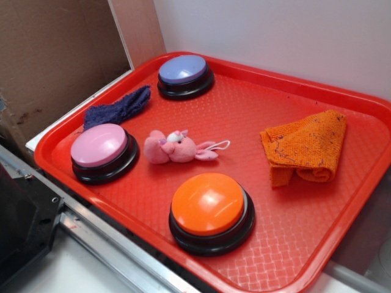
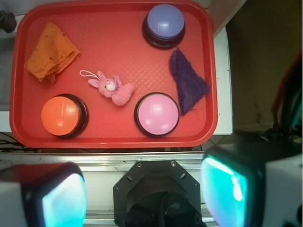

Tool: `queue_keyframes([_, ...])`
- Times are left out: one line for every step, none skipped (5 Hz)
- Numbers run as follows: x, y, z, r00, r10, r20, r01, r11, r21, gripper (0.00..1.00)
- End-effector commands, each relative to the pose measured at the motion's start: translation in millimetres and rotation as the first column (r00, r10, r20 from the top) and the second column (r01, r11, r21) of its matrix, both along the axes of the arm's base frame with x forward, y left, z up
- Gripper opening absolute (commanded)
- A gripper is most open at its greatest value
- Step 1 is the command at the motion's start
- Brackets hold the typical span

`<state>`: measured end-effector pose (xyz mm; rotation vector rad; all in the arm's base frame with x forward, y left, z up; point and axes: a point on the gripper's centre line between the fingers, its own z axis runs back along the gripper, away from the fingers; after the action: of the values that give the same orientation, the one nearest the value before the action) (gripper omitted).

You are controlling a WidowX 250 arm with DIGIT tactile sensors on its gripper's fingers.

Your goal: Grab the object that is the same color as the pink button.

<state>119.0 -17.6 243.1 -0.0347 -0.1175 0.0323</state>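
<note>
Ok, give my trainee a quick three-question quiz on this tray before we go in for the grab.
1. True or false: the gripper already holds the pink toy.
2. Which button sits nearest the toy: (a) pink button, (b) purple button, (c) orange button?
3. Fill in: the orange cloth lies on the red ___.

Key: 1 false, it is open and off the tray; 2 (a); 3 tray.

Red tray: orange button, lavender button, orange cloth, purple cloth.
</note>
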Motion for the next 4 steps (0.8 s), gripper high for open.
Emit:
queue_keyframes([0, 0, 0, 1.000, 0.000, 0.000, 0.000, 1.000, 0.000, 1.00])
queue_keyframes([7, -6, -8, 0.993, -0.114, -0.017, 0.115, 0.993, 0.035, 1.00])
queue_keyframes([22, -1, -4, 0.996, -0.084, 0.009, 0.084, 0.995, 0.053, 1.00])
queue_keyframes([60, 15, 3, 0.999, -0.053, 0.013, 0.053, 0.998, 0.033, 1.00])
